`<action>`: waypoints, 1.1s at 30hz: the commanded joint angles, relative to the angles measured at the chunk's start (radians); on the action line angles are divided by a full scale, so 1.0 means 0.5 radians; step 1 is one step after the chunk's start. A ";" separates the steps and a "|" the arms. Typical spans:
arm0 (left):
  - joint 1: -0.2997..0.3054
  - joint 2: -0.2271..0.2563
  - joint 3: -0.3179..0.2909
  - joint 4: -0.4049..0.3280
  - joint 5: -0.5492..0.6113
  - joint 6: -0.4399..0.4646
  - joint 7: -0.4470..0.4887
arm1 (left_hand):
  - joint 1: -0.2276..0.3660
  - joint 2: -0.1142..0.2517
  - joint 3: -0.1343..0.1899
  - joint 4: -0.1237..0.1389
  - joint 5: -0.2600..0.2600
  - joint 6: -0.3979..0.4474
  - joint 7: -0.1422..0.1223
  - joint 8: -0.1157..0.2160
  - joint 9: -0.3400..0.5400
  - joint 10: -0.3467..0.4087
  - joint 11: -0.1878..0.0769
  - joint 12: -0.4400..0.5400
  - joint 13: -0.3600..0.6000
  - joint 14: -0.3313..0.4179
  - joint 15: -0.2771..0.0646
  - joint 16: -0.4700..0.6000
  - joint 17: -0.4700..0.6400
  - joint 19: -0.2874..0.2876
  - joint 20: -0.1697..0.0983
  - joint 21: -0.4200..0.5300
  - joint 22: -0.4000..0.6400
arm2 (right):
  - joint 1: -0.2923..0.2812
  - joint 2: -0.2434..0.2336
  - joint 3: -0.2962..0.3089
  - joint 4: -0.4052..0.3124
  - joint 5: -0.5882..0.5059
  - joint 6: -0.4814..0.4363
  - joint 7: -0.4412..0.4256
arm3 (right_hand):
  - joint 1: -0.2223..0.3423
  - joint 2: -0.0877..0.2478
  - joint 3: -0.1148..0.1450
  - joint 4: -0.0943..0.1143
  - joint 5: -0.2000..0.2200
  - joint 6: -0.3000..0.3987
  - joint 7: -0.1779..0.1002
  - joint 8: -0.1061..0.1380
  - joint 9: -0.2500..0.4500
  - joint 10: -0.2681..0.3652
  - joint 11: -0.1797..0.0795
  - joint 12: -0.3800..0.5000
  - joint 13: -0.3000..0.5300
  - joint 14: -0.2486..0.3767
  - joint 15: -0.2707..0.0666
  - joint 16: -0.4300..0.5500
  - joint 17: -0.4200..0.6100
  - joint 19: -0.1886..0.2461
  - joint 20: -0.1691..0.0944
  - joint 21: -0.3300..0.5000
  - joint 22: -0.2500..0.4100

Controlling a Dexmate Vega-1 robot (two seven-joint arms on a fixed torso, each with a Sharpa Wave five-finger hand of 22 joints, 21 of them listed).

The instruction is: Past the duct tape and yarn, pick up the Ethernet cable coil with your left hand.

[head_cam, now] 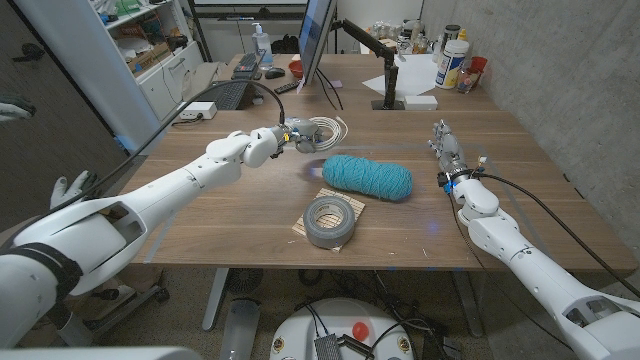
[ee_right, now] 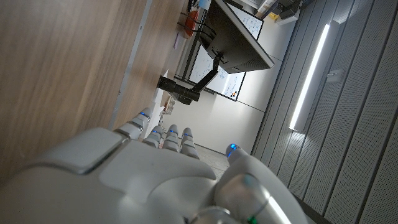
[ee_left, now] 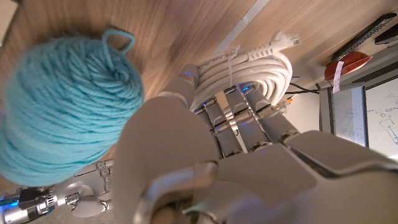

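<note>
The white Ethernet cable coil (head_cam: 328, 131) is held by my left hand above the wooden table (head_cam: 230, 215) beyond the teal yarn ball (head_cam: 367, 177) and the grey duct tape roll (head_cam: 332, 220). My left hand (head_cam: 283, 137) is at the coil's left side. In the left wrist view its fingers (ee_left: 239, 118) and thumb close over the near edge of the coil (ee_left: 252, 62), with the yarn (ee_left: 62, 106) beside the hand. My right hand (head_cam: 446, 150) stays at the table's right side with straight fingers (ee_right: 158, 134), holding nothing.
A monitor (head_cam: 315, 40), a keyboard (head_cam: 228, 95) and a red bowl (head_cam: 297, 68) stand at the back. A black monitor-arm base (head_cam: 388, 90), a white box (head_cam: 420, 100) and bottles (head_cam: 452, 60) are at the back right. Black cables run behind the coil.
</note>
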 commanded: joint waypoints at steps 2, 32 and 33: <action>0.016 0.036 -0.033 -0.108 0.007 0.055 -0.060 | 0.221 0.237 0.040 0.044 0.012 0.053 -0.040 0.043 0.167 0.089 -0.070 0.042 0.078 0.029 -0.275 -0.004 0.014 -0.001 0.002 0.020 0.004 | 0.000 -0.001 -0.003 0.003 -0.003 0.003 0.008 | -0.008 0.162 0.019 0.001 -0.006 0.017 -0.008 0.003 0.010 -0.013 0.008 -0.004 0.006 -0.021 -0.083 0.013 0.005 -0.006 0.001 0.006 0.007; 0.057 0.077 -0.104 -0.267 0.038 0.123 -0.124 | 0.222 0.237 0.034 0.041 0.016 0.043 -0.041 0.062 0.149 0.086 -0.069 0.070 0.070 0.048 -0.279 -0.037 0.052 -0.014 0.002 0.062 -0.001 | 0.003 0.000 -0.008 -0.001 -0.004 -0.004 0.009 | -0.007 0.161 0.021 0.000 -0.006 0.018 -0.008 0.003 0.010 -0.017 0.009 -0.005 0.006 -0.023 -0.084 0.013 0.005 -0.007 0.001 0.006 0.007; 0.056 0.078 -0.108 -0.281 0.040 0.127 -0.126 | 0.222 0.237 0.034 0.041 0.016 0.045 -0.044 0.063 0.148 0.090 -0.072 0.072 0.068 0.049 -0.278 -0.038 0.054 -0.014 0.003 0.063 -0.001 | 0.004 0.000 -0.010 0.006 -0.008 0.007 0.017 | -0.007 0.161 0.021 0.000 -0.006 0.019 -0.007 0.003 0.010 -0.018 0.008 -0.005 0.006 -0.023 -0.083 0.013 0.005 -0.007 0.002 0.006 0.007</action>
